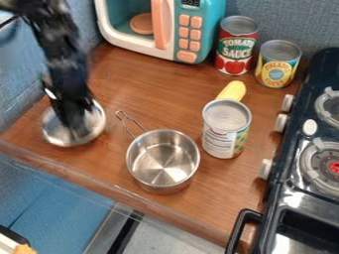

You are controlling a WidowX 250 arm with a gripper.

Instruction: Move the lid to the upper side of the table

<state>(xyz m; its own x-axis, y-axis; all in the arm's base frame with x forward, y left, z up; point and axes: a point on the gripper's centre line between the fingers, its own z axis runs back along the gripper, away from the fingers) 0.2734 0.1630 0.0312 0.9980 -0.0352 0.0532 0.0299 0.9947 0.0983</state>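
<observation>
Nearest the camera, can see the stove's black handle (238, 229) at the lower right. Can find the lid (96, 121) at the left of the counter (162, 87), well short of the upper side, beneath the claw (74, 119). Cannot tell the claw's state: spread, pressed together or pinching the lid. Right of the lid, see a metal pot (162, 161), then an upright can (222, 139) with something yellow (233, 90) behind. Farther back, see a toy microwave (187, 32) beside a red can (236, 44) and a yellow can (277, 67).

Wooden table (142, 82): lid (94, 124) beneath me, pot (162, 163) near me; three cans (225, 129), yellow toy (233, 91), microwave (161, 22) farther off.
</observation>
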